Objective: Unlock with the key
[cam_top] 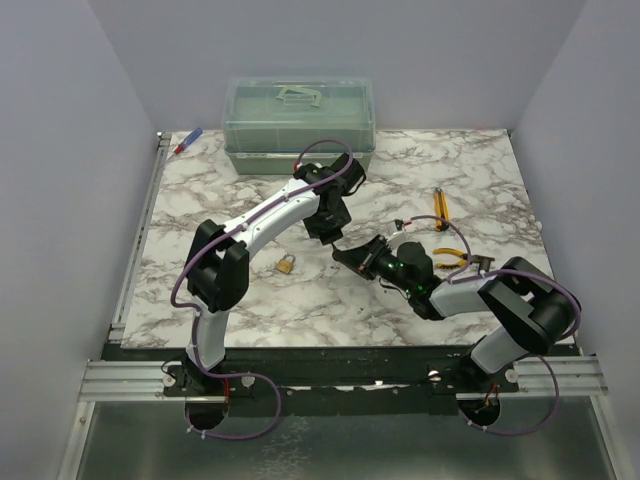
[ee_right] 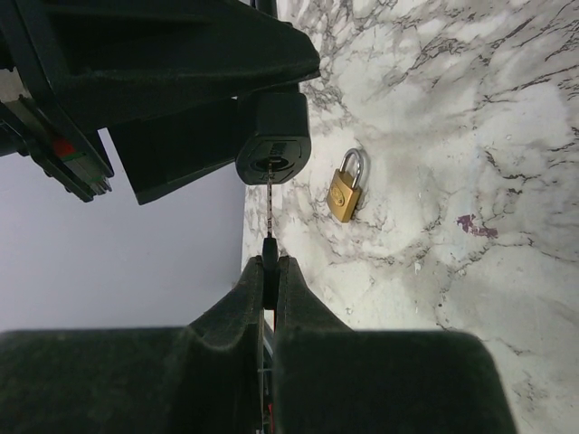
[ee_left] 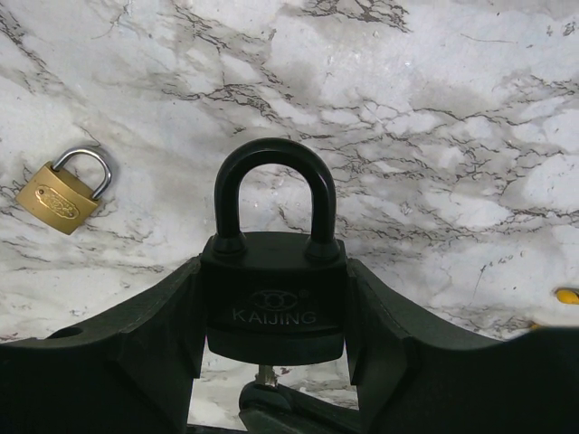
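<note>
Now, left gripper [ee_left: 273, 276] jaws clamp the black padlock [ee_left: 271, 312] at centre frame, right gripper [ee_right: 270, 267] jaws pinch shut on the key [ee_right: 269, 206], tip at the keyhole [ee_right: 270, 165], so hold the shaft in line, seat fully, then twist.

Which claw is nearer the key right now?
Right. The right claw is shut on the key at its head. The left claw grips the black padlock, which only the key's tip meets.

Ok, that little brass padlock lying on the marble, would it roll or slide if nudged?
Probably slide: the brass padlock lies flat on the smooth table. Looks metal, so likely heavy for its size. Its shackle looks closed, so nothing should flop.
</note>
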